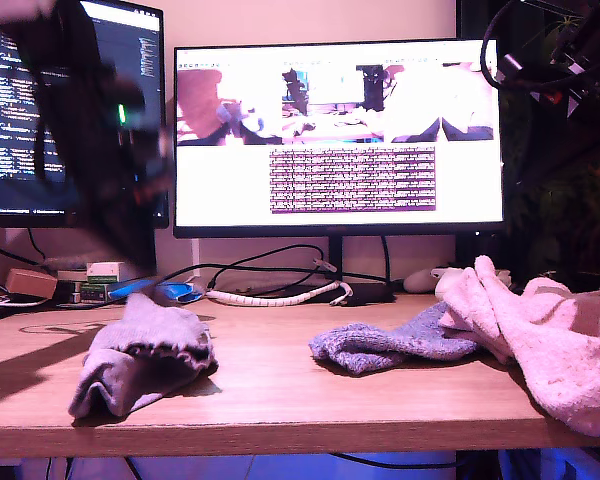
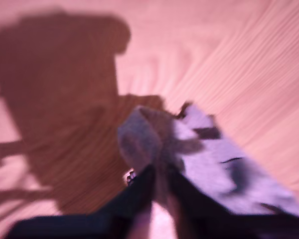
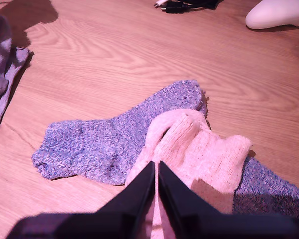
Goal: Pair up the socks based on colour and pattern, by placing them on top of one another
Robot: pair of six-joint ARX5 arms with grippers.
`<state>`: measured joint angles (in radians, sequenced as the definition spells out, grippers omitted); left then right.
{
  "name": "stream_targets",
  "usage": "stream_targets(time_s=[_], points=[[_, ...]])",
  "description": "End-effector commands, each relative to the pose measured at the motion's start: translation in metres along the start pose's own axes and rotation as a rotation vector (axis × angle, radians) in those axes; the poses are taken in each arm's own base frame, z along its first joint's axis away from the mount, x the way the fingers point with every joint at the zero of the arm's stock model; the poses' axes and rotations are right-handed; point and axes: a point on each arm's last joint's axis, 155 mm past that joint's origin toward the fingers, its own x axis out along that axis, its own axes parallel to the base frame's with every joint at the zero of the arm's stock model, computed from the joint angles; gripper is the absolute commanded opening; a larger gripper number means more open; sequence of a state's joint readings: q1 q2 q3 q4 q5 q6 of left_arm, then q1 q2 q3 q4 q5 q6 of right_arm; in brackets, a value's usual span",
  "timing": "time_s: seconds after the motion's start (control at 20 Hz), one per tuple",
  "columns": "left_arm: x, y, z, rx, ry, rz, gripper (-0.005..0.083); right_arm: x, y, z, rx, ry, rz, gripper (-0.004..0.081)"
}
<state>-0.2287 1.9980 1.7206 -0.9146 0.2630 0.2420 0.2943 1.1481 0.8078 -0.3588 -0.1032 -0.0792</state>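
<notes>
Grey socks (image 1: 140, 355) lie bunched in a heap on the desk at the exterior view's left. My first gripper (image 2: 157, 174) hangs above the grey heap (image 2: 214, 154), motion-blurred, its fingers together with nothing seen between them. Its arm (image 1: 90, 130) is a dark blur at the exterior view's upper left. A blue-purple knit sock (image 1: 395, 345) lies in the middle, with pale pink socks (image 1: 550, 340) piled at the exterior view's right. My second gripper (image 3: 156, 167) is shut and empty above a pink sock (image 3: 199, 149) that overlaps the blue-purple sock (image 3: 104, 139). Its arm (image 1: 560, 55) is raised high.
Two monitors (image 1: 340, 135) stand along the back of the desk, with cables (image 1: 280, 290) and small boxes (image 1: 100, 280) beneath them. A white game controller (image 3: 279, 12) rests behind the pink socks. The desk's front edge (image 1: 280, 440) runs close to the socks.
</notes>
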Motion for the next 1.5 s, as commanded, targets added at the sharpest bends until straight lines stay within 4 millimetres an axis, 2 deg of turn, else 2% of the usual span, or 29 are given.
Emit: stream_targets(time_s=[0.0,0.15,0.3,0.55,0.7,0.9,1.0,1.15,1.3,1.45], points=[[-0.023,-0.008,0.017,0.016,-0.069,0.007,-0.0024,-0.002,0.000,0.002,0.001,-0.011,0.000,-0.0011],[-0.025,-0.013,0.018,0.032,-0.066,0.014,-0.0024,-0.002,0.000,0.002,0.001,-0.010,0.000,-0.0011],[-0.023,-0.064,0.025,0.071,-0.091,-0.164,-0.0024,-0.002,0.000,0.003,0.000,-0.015,0.000,-0.0011],[-0.009,-0.146,0.050,0.315,-0.179,-0.229,-0.0024,-0.002,0.000,0.001,0.012,-0.007,-0.001,-0.0011],[0.000,-0.180,0.053,0.436,-0.212,-0.272,-0.0024,-0.006,-0.009,-0.004,0.067,0.010,-0.029,-0.0011],[0.031,-0.198,0.038,0.474,-0.206,-0.336,-0.0024,-0.030,-0.017,0.007,0.077,-0.056,-0.065,-0.0011],[0.039,-0.202,0.042,0.496,-0.249,-0.339,-0.0024,-0.047,-0.017,0.012,0.104,-0.091,-0.068,-0.0011],[0.045,-0.214,0.047,0.519,-0.286,-0.376,-0.0024,-0.064,-0.012,-0.001,0.149,-0.064,-0.062,-0.0011],[0.062,-0.226,0.048,0.545,-0.298,-0.389,-0.0024,-0.070,-0.009,-0.018,0.164,-0.008,-0.060,-0.0011],[0.084,-0.237,0.046,0.539,-0.298,-0.404,-0.0024,-0.074,-0.009,-0.017,0.162,-0.018,-0.061,-0.0011]])
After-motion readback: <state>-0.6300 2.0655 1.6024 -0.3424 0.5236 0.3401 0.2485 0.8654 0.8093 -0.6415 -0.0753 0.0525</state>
